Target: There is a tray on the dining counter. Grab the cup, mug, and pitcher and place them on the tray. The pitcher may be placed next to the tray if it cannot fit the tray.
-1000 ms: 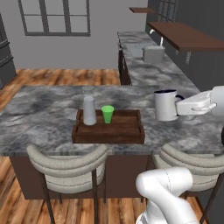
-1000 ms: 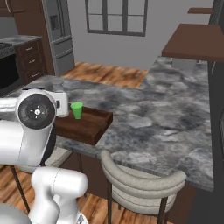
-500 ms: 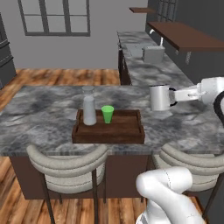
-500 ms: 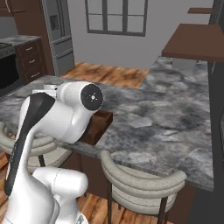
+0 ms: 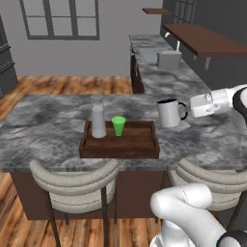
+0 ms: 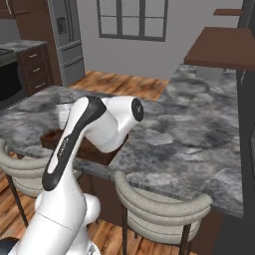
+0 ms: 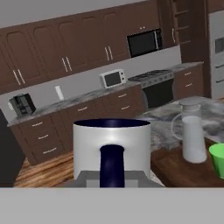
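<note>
Now the mug [image 5: 168, 112] hangs just clear of the counter [image 5: 43, 120], right of the tray [image 5: 120, 146] and nearer to it than a second ago, when it sat farther right beside the arm's wrist. The gripper [image 5: 187, 110] is clamped on its dark handle, which faces the hand camera squarely. Cup [image 5: 118, 126] and pitcher [image 5: 98, 117] already stand side by side on the tray's left half, so the mug is likely the last item, and the bare right half of the tray looks wide enough for it. The grey marbled top is bare apart from the tray. Two stools [image 5: 72, 178] tuck under its near edge; dark cabinets [image 7: 78, 65], a microwave [image 7: 143, 42] and a toaster oven [image 7: 113, 79] line the far wall.
</note>
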Robot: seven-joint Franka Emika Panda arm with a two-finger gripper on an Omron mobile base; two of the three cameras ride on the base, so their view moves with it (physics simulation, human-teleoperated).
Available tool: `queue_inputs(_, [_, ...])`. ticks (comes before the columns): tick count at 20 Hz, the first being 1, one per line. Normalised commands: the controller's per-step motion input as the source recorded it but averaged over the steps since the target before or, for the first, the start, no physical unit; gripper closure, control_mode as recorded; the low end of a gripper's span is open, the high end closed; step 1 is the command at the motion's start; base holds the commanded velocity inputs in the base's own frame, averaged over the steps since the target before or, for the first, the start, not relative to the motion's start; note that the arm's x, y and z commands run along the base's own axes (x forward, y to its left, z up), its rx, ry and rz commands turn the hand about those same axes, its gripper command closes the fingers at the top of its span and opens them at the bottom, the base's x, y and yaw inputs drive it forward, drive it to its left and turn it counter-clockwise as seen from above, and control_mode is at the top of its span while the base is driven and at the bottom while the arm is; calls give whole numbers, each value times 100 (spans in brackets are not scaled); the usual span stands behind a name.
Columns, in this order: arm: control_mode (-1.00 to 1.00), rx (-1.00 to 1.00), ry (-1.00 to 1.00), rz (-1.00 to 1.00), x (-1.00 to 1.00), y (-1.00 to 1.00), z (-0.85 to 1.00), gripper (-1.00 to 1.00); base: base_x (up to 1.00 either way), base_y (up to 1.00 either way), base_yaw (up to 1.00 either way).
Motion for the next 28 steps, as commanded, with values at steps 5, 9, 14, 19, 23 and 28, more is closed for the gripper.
queue_inputs(5, [-100,0,0,29,54,-3,-19,100,0,0,0])
queue_inputs(9, [-100,-2,-1,27,33,-1,-27,100,0,0,0])
queue_inputs(14, [-100,0,-7,22,12,-1,-37,100,0,0,0])
queue_inputs(19, [-100,0,-20,8,0,0,-42,100,0,0,0])
queue_inputs(23, [-100,0,-10,0,4,0,-23,100,0,0,0])
queue_inputs(28, [-100,0,-10,-11,8,0,-19,100,0,0,0])
